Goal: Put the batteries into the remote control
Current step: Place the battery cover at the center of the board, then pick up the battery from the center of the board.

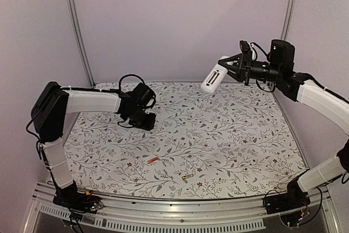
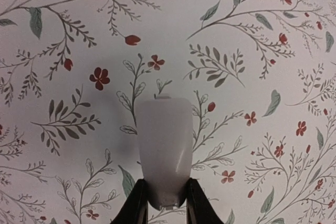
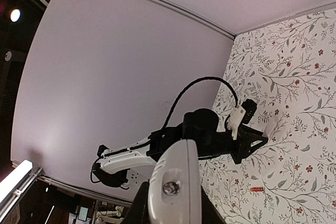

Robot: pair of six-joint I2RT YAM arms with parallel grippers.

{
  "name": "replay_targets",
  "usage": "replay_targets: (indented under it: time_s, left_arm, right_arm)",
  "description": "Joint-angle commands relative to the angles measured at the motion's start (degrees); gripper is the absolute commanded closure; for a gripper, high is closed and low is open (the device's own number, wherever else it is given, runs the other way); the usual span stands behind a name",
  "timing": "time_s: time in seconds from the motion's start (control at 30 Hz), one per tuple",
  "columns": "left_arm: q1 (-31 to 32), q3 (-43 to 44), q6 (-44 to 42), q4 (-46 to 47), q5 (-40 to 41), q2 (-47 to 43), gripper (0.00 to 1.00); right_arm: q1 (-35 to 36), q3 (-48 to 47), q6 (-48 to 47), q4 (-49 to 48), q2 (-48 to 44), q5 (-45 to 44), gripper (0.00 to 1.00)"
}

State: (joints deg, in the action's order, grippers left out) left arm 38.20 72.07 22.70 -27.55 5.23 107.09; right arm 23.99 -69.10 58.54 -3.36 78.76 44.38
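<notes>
My right gripper [image 1: 232,68] is raised at the back right, shut on the white remote control [image 1: 214,78], which points down-left. In the right wrist view the remote's end [image 3: 176,182] fills the space between my fingers. My left gripper [image 1: 146,119] is low over the cloth at the left, shut on a small white plastic cover piece [image 2: 164,145] that is held just above the cloth. The red battery [image 1: 153,160] lies on the cloth near the front centre; it also shows in the right wrist view [image 3: 256,189]. The dark battery with yellow marking [image 1: 188,177] lies a little further front and right.
A floral cloth [image 1: 229,135] covers the table. Plain walls with metal posts [image 1: 76,25] close the back and sides. A metal rail [image 1: 180,208] runs along the front edge by the arm bases.
</notes>
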Motion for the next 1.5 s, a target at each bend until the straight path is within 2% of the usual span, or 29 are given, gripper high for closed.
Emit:
replay_targets:
  time_s: [0.0,0.27,0.6,0.73,0.83,1.13,1.33,1.47]
  left_arm:
    - [-1.1,2.2,1.0,-2.5,-0.1,4.4,0.80]
    - [-1.2,5.4,0.7,-4.8,-0.5,10.4,0.77]
    - [-1.2,3.7,0.9,-5.9,0.5,11.4,0.72]
    - [-1.2,3.5,0.6,-6.7,-0.2,11.2,0.62]
    - [-1.2,3.8,0.6,-7.8,-0.3,10.6,0.50]
    - [-1.0,2.1,-2.4,-8.9,-4.6,-1.6,0.30]
    - [-0.3,-2.4,-7.2,-10.8,-9.5,-11.0,0.29]
    - [1.6,-5.2,-10.5,-13.3,-13.3,-14.0,0.30]
  right_arm:
    - [0.1,-2.5,6.4,-0.4,-1.6,0.9,1.00]
    - [0.1,-1.8,8.8,-1.0,-3.5,1.6,1.00]
    - [-0.9,1.6,7.6,-2.5,-3.4,3.7,1.00]
    - [-1.3,4.8,4.6,-2.5,-3.5,5.0,1.00]
    - [-1.6,6.9,1.3,-2.3,-3.7,6.2,1.00]
    - [-1.8,11.4,-7.4,-0.2,-2.6,7.1,1.00]
    - [-1.8,13.2,-13.0,0.4,-1.7,7.8,1.00]
    - [-1.8,13.6,-15.8,1.5,-1.6,7.7,1.00]
